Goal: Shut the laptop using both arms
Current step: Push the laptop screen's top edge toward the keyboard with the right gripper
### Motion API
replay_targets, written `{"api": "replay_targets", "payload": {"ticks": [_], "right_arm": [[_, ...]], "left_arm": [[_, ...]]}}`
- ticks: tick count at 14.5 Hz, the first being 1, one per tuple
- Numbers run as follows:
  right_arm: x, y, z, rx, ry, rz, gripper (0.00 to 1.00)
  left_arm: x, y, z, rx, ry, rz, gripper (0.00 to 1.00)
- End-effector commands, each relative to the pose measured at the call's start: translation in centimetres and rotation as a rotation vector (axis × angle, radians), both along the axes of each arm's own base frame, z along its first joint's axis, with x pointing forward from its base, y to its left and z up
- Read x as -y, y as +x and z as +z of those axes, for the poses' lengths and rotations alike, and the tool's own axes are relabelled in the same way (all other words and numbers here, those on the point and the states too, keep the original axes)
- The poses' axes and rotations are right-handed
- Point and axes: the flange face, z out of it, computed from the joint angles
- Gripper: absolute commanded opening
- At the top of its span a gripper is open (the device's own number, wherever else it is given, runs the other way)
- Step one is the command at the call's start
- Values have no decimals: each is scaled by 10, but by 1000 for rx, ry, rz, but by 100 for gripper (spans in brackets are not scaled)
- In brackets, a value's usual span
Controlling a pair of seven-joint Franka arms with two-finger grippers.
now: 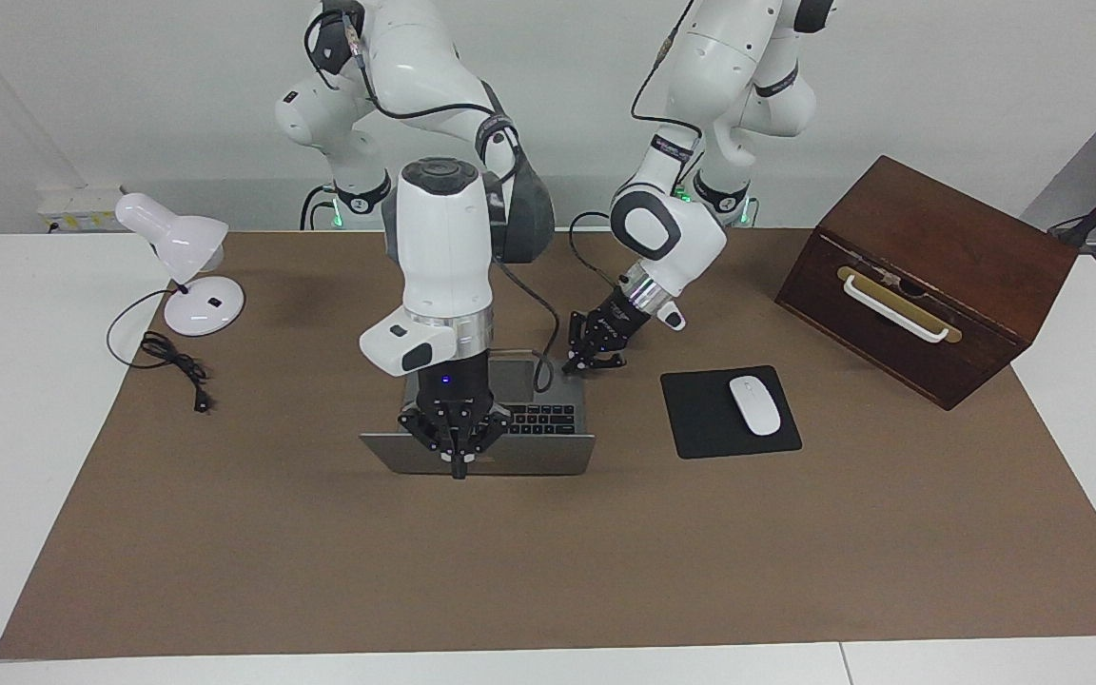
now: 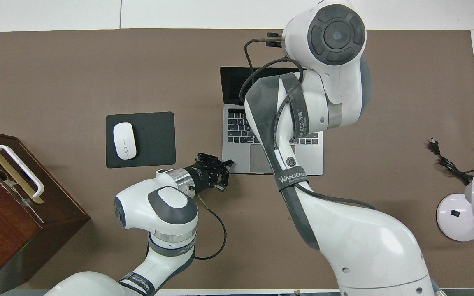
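The laptop stands open at the middle of the brown mat, its lid leaning back. The right gripper, fingers together, hovers behind the lid's top edge, apparently to fold it down. The left gripper, fingers together, bears on the base's near corner, likely steadying it. Toward the left arm's end of the surface, the wooden box keeps its drawer shut, contents hidden.
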Motion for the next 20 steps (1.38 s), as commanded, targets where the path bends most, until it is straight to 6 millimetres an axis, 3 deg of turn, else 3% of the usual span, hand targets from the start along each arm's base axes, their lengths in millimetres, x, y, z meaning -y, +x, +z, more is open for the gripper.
{"api": "replay_targets", "payload": {"ticks": [1, 17, 20], "right_arm": [[3, 0, -1, -3, 15, 17, 0], [3, -13, -21, -159, 61, 85, 0], [10, -19, -28, -222, 72, 98, 0]], "left_arm": [[4, -5, -16, -5, 35, -3, 0], [3, -5, -16, -3, 42, 0, 0], [3, -5, -16, -3, 43, 1, 0]]}}
